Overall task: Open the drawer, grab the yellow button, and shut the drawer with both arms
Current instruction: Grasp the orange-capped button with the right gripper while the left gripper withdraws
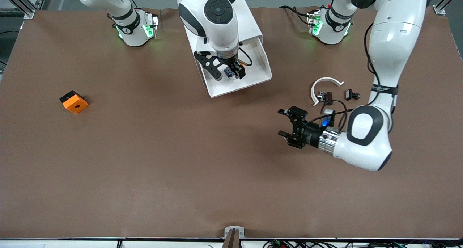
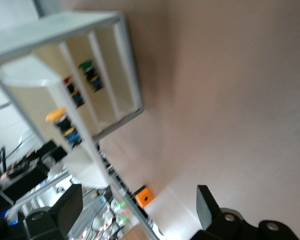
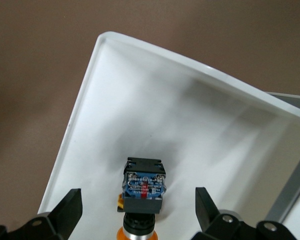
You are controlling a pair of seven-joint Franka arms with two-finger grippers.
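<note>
The drawer (image 1: 258,59) stands pulled out of the white cabinet (image 1: 249,20), its tray open upward. The button (image 1: 228,72) lies on its side in the tray. In the right wrist view the button (image 3: 144,192) shows its blue-black base, black neck and orange cap on the white drawer floor (image 3: 190,115). My right gripper (image 1: 228,73) is down in the drawer, open, with one finger (image 3: 70,202) on each side of the button and not touching it (image 3: 137,196). My left gripper (image 1: 281,123) is open and empty over bare table, nearer the left arm's end (image 2: 137,200).
An orange-and-black block (image 1: 74,102) lies toward the right arm's end. A white curved strip (image 1: 325,84) and small black clips (image 1: 325,96) lie beside the left arm. The left wrist view shows the cabinet (image 2: 65,25) with several coloured buttons in its compartments.
</note>
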